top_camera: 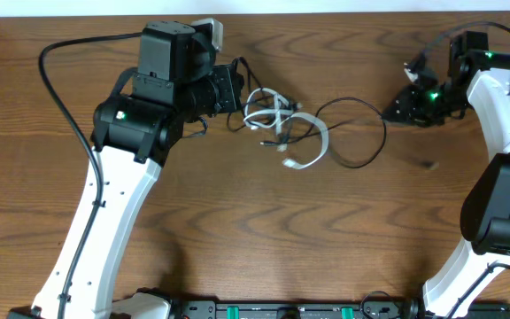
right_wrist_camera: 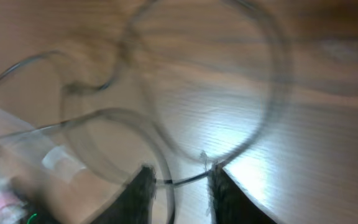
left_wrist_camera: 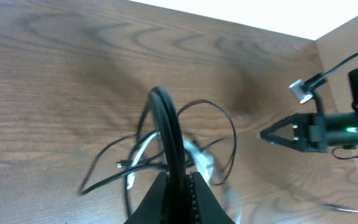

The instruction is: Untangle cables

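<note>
The cables hang tangled above the middle of the wooden table: a white cable in loops and thin black cables looping to the right. My left gripper is at the tangle's left edge. In the left wrist view it is shut on a black cable that arches up from its jaws, with the white cable behind it. My right gripper is at the right end of the black loop. In the blurred right wrist view its jaws stand apart, and a thin black cable crosses the gap.
The table's back edge runs close behind both grippers. The blurred end of a black cable shows right of the loop. The right arm stands along the right side, and the left arm crosses the left half.
</note>
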Tool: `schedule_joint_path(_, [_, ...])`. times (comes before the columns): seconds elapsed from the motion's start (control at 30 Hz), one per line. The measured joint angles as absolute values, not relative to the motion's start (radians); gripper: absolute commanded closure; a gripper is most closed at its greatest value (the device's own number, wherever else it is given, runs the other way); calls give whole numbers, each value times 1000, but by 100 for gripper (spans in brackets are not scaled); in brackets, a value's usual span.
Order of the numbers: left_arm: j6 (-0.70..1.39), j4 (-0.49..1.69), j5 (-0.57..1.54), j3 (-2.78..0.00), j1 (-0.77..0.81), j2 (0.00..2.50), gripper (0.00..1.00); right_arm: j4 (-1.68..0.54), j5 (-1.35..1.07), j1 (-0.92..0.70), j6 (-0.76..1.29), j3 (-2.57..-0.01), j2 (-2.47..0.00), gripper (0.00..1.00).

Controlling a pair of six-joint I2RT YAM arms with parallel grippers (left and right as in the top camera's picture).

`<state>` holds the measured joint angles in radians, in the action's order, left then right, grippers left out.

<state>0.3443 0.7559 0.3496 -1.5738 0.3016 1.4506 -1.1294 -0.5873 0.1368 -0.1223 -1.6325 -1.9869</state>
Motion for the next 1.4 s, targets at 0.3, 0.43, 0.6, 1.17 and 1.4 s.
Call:
schedule_joint_path(0.3, [344,755,357,-1574,301,1466,92,-1159,-1008,117,-345,-1720,-1987,45])
schedule_joint_path(0.43, [344,755,360,-1574,301,1468,93,-1142,-1086,25,-390,-1720,-1987,44])
schedule_joint_path(0.6, [344,755,365,-1574,301,1483,93,-1070,-1099,-124,-410,-1721,-1987,42])
schedule_joint_path(1.17, [344,755,368,-1574,301,1491,92,-1062,-1010,-337,-625,-1785,-1964,38])
schedule_joint_path(1.4, [344,755,368,-1574,301,1491,92,-1085,-984,-338,-666,-1785,-1913,34])
